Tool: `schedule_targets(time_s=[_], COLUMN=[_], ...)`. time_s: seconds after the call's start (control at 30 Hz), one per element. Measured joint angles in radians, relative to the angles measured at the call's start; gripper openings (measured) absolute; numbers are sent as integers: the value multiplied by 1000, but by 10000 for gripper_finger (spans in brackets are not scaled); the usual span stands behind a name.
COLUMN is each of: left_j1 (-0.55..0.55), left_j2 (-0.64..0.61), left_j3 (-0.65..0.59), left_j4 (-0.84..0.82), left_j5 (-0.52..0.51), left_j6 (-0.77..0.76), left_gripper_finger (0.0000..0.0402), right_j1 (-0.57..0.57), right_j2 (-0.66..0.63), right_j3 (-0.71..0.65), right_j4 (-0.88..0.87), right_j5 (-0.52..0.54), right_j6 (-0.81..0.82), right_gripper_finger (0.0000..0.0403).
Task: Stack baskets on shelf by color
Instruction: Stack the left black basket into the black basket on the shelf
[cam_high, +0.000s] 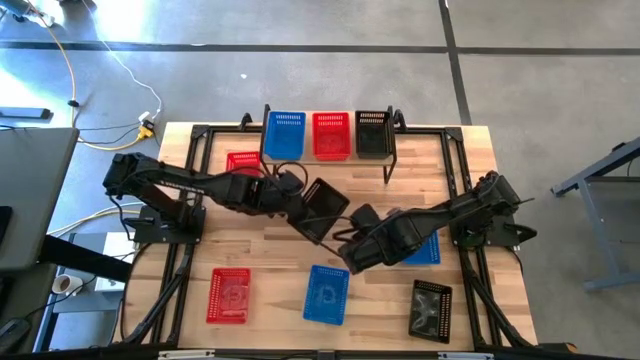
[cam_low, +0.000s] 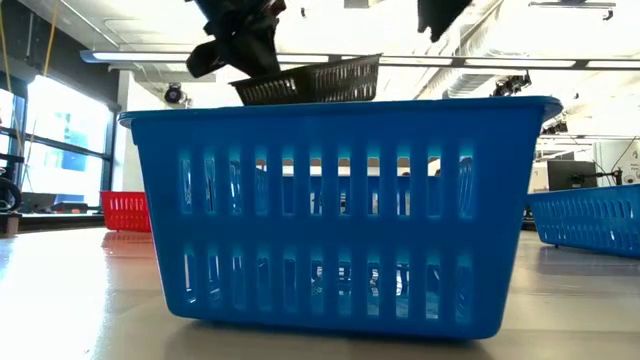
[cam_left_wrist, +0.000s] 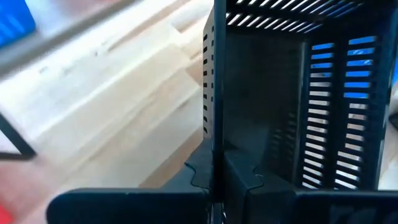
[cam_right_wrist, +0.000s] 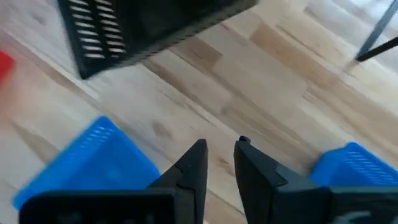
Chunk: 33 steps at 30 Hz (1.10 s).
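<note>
The shelf (cam_high: 330, 150) stands at the far edge of the tabletop (cam_high: 270, 260) and carries 3 baskets in a row: a blue basket (cam_high: 286, 133), a red basket (cam_high: 332, 134) and a black basket (cam_high: 373, 131), each showing nothing but its own mesh floor. Just beside the shelf's left end a second red basket (cam_high: 242, 161) sits on the tabletop.

At mid-table the left gripper (cam_high: 292, 196) has its jaws clamped on one wall of a lifted black basket (cam_high: 322, 208), which hangs tilted in the air. The right gripper (cam_high: 352, 256) hovers just beside it with jaws slightly parted and nothing between them; a blue basket (cam_high: 424, 247) lies partly hidden under that arm.

Along the near edge sit 3 more, well apart: red (cam_high: 229, 295), blue (cam_high: 326, 294), black (cam_high: 431, 309).
</note>
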Motion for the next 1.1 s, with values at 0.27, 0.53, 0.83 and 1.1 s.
schedule_targets(time_s=[0.27,0.53,0.83,1.1], left_j1=[24,24,21,21], left_j2=[0,0,0,0], left_j3=[38,45,45,45], left_j4=[0,1,10,12], left_j5=[-5,-7,-52,-50], left_j6=[78,98,100,110], left_gripper_finger=[1,1,1,1], right_j1=[-10,-24,-60,-96], right_j2=[-27,-53,-52,-31], right_j3=[1,2,0,-1], right_j4=[101,138,173,158], right_j5=[107,201,194,140], right_j6=[122,281,345,387], right_gripper_finger=[66,66,77,114])
